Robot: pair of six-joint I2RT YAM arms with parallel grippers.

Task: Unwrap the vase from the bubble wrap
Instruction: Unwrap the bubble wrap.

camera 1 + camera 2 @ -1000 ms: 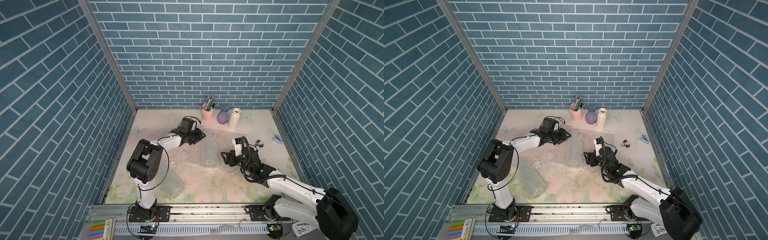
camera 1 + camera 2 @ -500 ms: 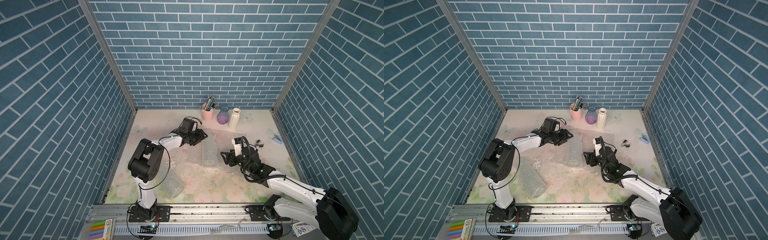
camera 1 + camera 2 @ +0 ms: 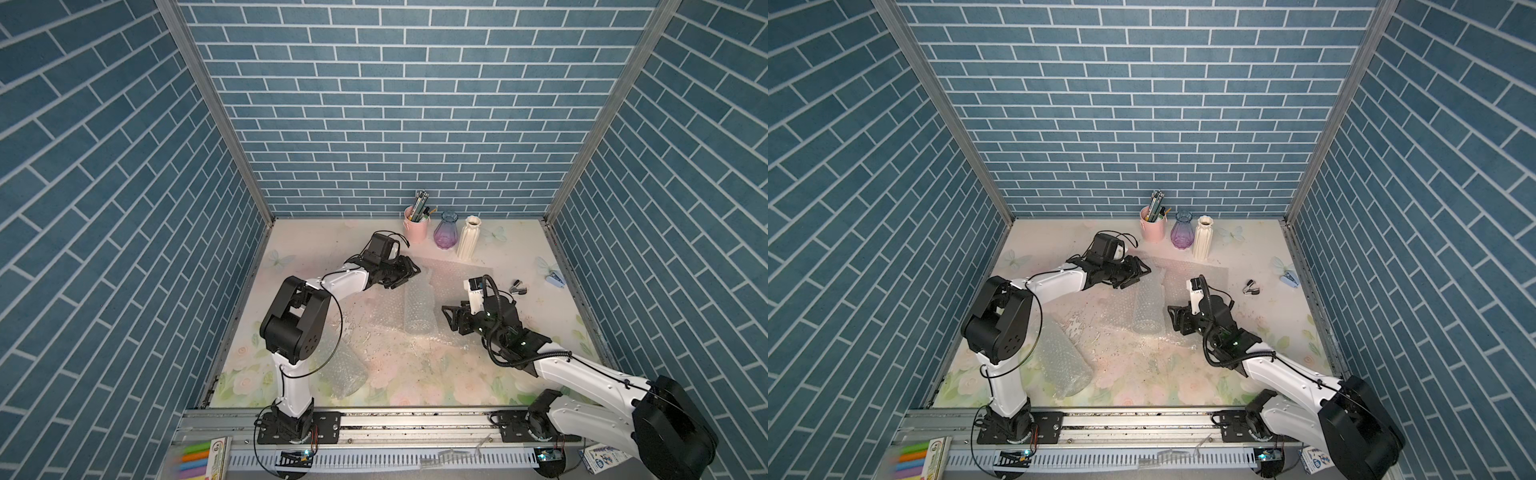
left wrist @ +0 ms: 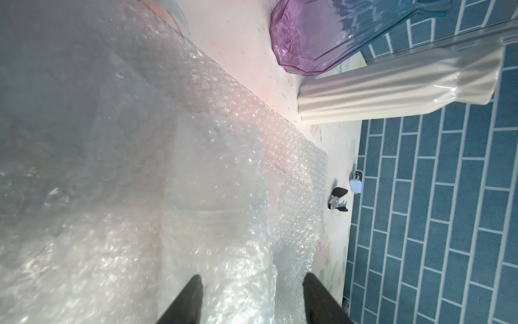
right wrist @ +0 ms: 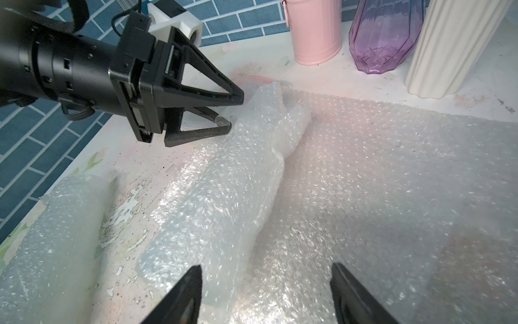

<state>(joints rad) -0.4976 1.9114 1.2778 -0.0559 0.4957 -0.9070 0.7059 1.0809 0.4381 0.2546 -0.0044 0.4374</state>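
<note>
Top views look down; wrist views near bubble wrap [image 4: 213, 196].

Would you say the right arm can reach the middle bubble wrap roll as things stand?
Probably yes: the right gripper is open and faces the bubble wrap roll with nothing between them; the left gripper sits at its far end.
</note>
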